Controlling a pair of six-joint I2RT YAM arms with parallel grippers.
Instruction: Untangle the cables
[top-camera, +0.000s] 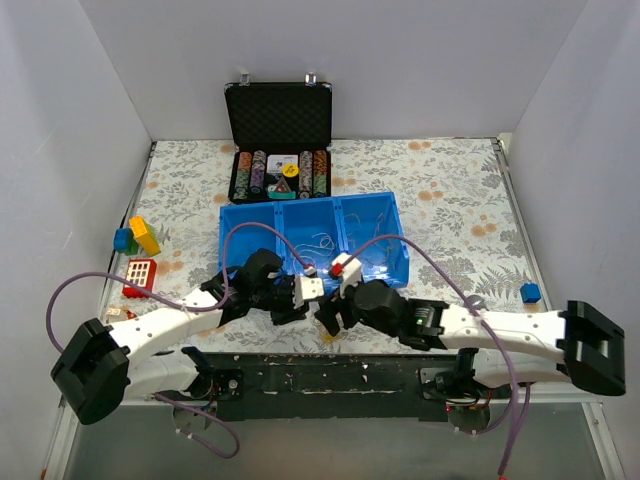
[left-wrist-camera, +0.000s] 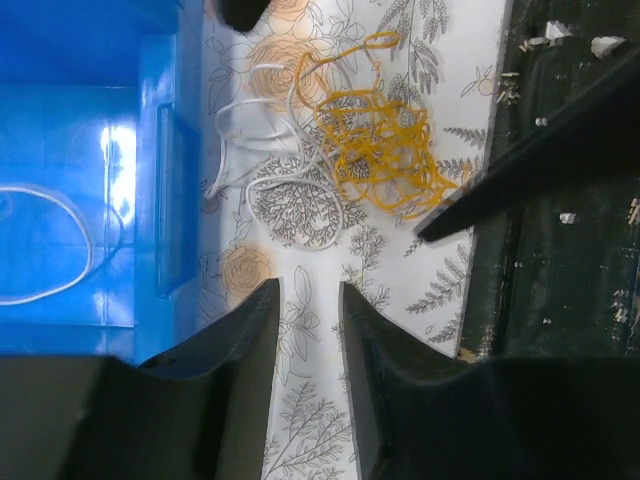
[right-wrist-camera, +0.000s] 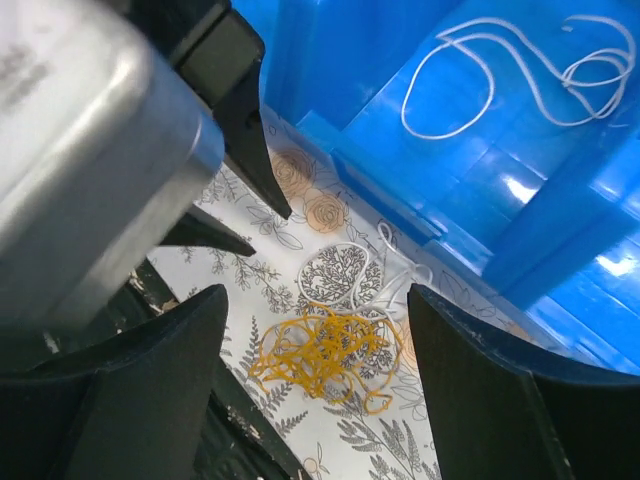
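Hovering with its jaws spread wide and nothing in them, the right gripper (right-wrist-camera: 318, 297) hangs over the cables (right-wrist-camera: 322, 362). The clump sits on the flowered cloth (right-wrist-camera: 350, 440) just below and between its fingers, touching neither as far as I can see. The left gripper (left-wrist-camera: 308, 290) faces it from the other side. Its jaws stand only a narrow gap apart, with bare cloth between them, and the clump lies just ahead of its fingertips, not yet reached.

To my eye the step in hand is picking the next strand out of the clump, with both arms lined up on it and no grip made. The next move calls for one gripper to drop and pinch a single loop at the edge of the clump. The other would pin or take the rest, so that a pull draws one cord free rather than dragging the lot.

The clump itself is small. It is a dense knot of yellow strands (left-wrist-camera: 385, 150) crossing over one another, with a few pale loops (left-wrist-camera: 290, 195) lying open against its side nearer the blue tray (left-wrist-camera: 100, 120). The pale ones look loosely laid and should come away easily, while the yellow looks properly snarled. Beyond the clump from the right gripper, a few cords lie inside the tray, well apart from the rest.
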